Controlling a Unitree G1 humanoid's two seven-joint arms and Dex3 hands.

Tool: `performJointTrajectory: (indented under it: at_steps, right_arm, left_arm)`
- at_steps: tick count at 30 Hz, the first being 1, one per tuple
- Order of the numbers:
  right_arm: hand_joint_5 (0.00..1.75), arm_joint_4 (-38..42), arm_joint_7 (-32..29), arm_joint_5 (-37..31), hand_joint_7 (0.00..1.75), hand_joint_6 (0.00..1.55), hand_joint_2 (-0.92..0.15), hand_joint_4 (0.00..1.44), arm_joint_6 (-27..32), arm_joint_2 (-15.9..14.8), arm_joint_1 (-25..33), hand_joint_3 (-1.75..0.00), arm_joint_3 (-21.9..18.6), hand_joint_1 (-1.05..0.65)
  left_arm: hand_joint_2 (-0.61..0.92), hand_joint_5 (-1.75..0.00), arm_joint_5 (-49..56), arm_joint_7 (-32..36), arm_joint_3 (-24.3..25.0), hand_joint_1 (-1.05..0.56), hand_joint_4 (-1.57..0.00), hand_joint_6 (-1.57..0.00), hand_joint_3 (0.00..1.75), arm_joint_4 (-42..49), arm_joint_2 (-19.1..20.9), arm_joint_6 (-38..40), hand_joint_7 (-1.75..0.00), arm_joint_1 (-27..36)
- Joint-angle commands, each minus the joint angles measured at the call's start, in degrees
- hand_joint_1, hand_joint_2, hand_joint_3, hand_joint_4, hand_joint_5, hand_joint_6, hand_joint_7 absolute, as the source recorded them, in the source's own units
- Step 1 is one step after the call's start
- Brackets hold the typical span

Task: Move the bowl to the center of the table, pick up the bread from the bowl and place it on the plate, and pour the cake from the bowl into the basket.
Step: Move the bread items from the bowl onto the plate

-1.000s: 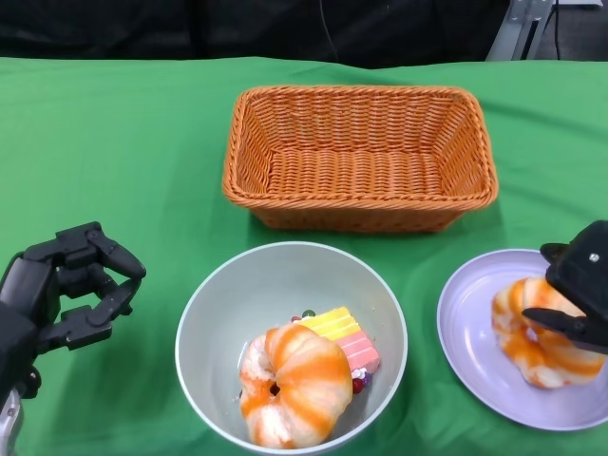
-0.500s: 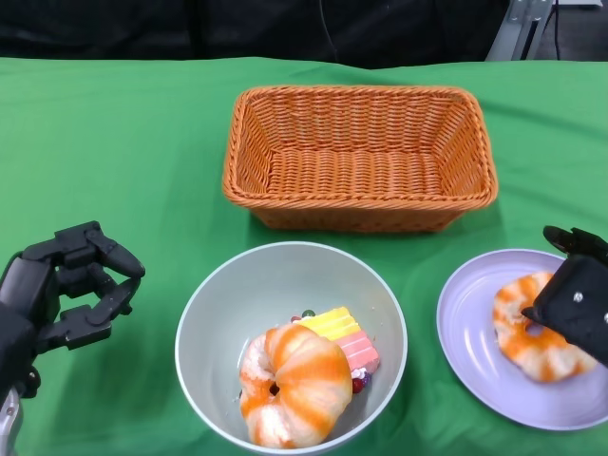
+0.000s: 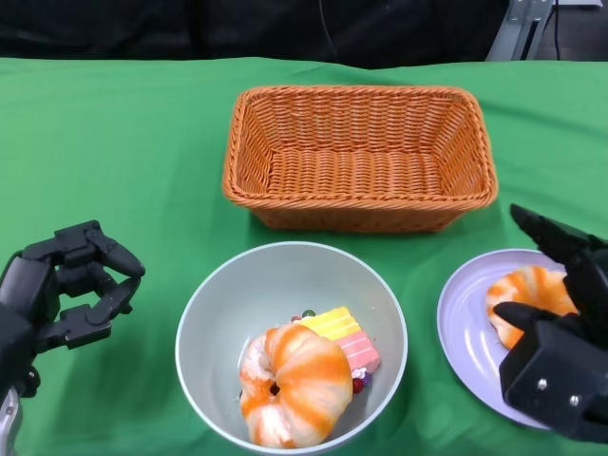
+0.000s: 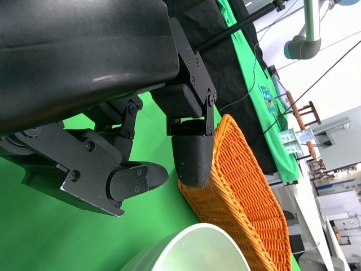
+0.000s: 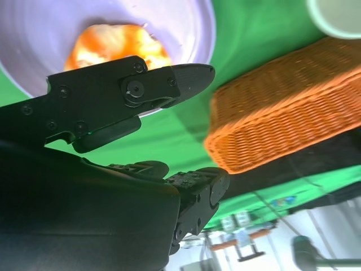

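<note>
Bowl (image 3: 214, 318): set on the green counter (image 3: 114, 161), just in front of the basket (image 3: 359, 157).
Bowl contents: an orange-and-white ring-shaped bread (image 3: 293, 382) is seen near the front wall; the pink-and-yellow cake (image 3: 344, 335) is tucked just behind it, touching it.
Plate (image 3: 465, 332): placed to the right of the bowl; a second bread (image 3: 524, 296) is laid on it.
Right hand (image 3: 560, 351): held over the near part of the plate, fingers spread wide above the bread, nothing gripped.
Left hand (image 3: 66, 294): kept left of the bowl, apart from it, fingers curled but parted, nothing held.
</note>
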Motion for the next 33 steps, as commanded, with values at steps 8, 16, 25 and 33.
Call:
performJointTrajectory:
  at_steps: [8, 16, 25, 33]
  right_arm:
    - [0.12, -3.6, 1.3, 1.5, 0.04, 0.46, -0.92, 0.55, -13.8, 0.5, 1.6, -0.10, -0.1, -0.65]
    - [0.12, -3.1, 7.1, 5.0, 0.03, 0.50, -0.92, 0.61, -21.3, 1.6, -2.0, -0.06, 1.0, -0.68]
    - [0.12, 2.2, 14.1, 7.2, 0.03, 0.56, -0.89, 0.64, -26.6, 2.7, -9.6, -0.01, 3.9, -0.66]
    - [0.09, 8.5, 17.1, 5.8, 0.02, 0.60, -0.86, 0.65, -31.5, 2.4, -14.0, 0.00, 6.2, -0.65]
  left_arm:
    - [0.70, -1.51, 0.2, 0.2, 0.2, -0.02, -0.76, -0.78, 0.71, 0.6, 0.8, -0.8, -1.21, -0.7]
    - [0.70, -1.50, 0.2, 0.3, 0.2, -0.02, -0.76, -0.79, 0.70, 1.0, 0.5, -0.7, -1.21, -1.1]
    - [0.70, -1.51, 0.8, 1.1, -0.2, -0.02, -0.76, -0.79, 0.70, 0.4, 0.0, -1.2, -1.21, -0.7]
    - [0.71, -1.51, -0.2, 0.3, 0.0, -0.03, -0.77, -0.79, 0.70, -1.1, -0.9, -2.5, -1.20, -0.5]
